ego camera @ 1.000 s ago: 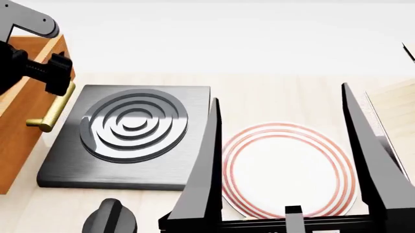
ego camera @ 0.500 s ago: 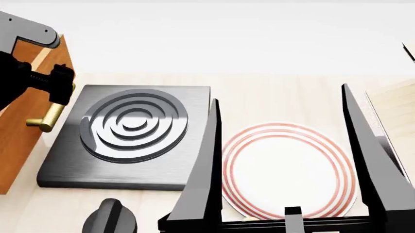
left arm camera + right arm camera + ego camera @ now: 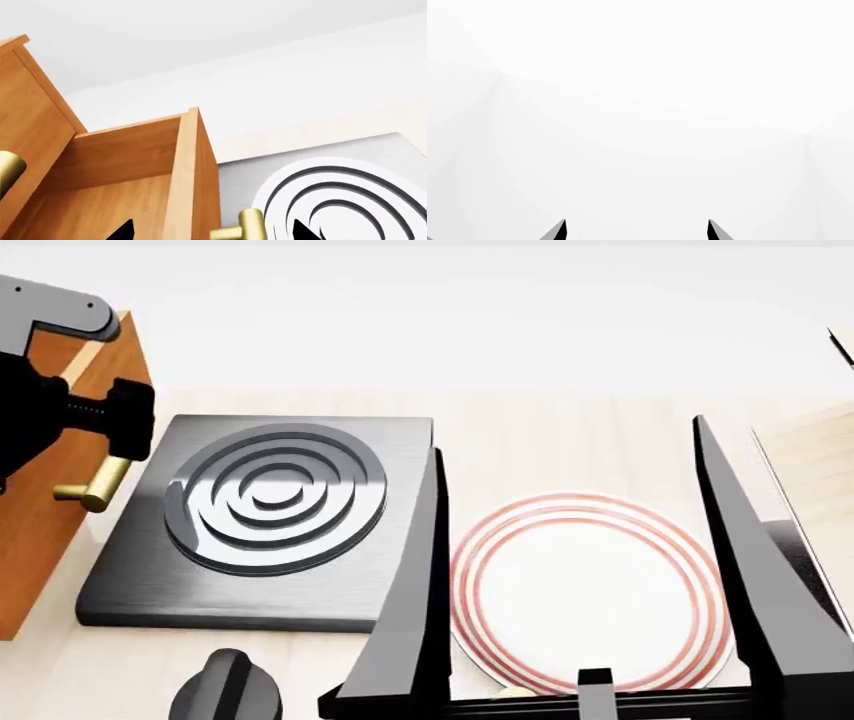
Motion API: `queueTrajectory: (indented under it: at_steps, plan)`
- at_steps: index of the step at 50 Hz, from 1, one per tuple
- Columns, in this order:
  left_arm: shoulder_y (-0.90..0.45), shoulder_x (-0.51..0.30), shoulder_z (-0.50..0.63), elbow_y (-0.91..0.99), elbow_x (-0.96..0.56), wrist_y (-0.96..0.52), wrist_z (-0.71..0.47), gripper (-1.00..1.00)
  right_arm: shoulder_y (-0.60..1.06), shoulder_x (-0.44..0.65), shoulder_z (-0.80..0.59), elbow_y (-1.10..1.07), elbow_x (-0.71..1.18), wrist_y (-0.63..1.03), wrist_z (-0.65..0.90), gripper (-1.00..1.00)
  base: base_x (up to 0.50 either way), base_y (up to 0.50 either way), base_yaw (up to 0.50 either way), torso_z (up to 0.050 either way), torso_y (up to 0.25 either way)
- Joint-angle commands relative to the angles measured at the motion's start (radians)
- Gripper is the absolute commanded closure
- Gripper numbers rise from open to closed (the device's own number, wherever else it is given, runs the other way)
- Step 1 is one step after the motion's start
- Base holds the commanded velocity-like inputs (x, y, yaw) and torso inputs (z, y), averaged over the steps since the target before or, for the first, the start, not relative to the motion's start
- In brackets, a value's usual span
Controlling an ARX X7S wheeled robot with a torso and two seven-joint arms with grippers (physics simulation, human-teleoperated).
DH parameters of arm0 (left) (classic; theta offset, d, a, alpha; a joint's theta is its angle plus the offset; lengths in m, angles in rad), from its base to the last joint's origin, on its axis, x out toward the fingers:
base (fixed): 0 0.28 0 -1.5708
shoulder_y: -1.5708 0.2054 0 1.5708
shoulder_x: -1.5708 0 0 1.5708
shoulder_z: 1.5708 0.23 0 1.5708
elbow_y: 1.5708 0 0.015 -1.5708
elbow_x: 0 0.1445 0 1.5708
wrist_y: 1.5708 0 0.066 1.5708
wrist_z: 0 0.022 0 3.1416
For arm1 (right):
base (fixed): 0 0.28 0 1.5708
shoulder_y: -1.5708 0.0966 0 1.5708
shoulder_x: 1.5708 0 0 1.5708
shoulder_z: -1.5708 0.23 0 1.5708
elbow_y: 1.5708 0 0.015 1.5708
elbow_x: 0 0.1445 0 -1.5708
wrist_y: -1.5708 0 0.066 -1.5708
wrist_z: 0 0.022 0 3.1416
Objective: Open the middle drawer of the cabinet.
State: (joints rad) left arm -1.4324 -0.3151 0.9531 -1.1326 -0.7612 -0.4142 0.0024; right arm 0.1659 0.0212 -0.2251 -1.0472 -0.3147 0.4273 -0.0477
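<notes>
The orange-brown cabinet stands at the far left of the head view. In the left wrist view its face shows with a drawer pulled out from it. That drawer's brass bar handle sits between the two black tips of my left gripper, with a gap on each side. In the head view the left gripper covers the upper part of the handle. My right gripper is open and empty over the plate. The right wrist view shows only blank white past its tips.
A black square hob with ring burner lies right beside the cabinet. A white plate with red rings lies under the right gripper. A black knob is at the front. A pale wood rack is at the right. A second brass handle shows on the cabinet face.
My left gripper has slid down along the brass handle, so less of the bar shows. The wood front has stayed where it was. The right gripper has shifted a little.
</notes>
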Motion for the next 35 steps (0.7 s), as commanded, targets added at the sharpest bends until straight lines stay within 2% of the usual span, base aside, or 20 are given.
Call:
queueTrajectory:
  at_steps: [1,19,35]
  plan:
    - [-0.017,0.063,-0.023,-0.117,0.033,0.037,0.058,-1.0,-0.006,-0.02,0.018,0.0,-0.031,-0.009,-0.03,-1.0,0.0,0.0,0.0,0.0,0.0]
    - [-0.024,0.087,-0.075,-0.173,0.083,0.045,0.069,-1.0,0.003,-0.019,0.009,0.0,-0.038,0.003,-0.03,-1.0,0.0,0.0,0.0,0.0,0.0]
    - [-0.001,0.101,-0.226,-0.175,0.184,0.017,0.076,-1.0,0.002,-0.019,0.007,0.0,-0.04,0.004,-0.033,-1.0,0.0,0.0,0.0,0.0,0.0]
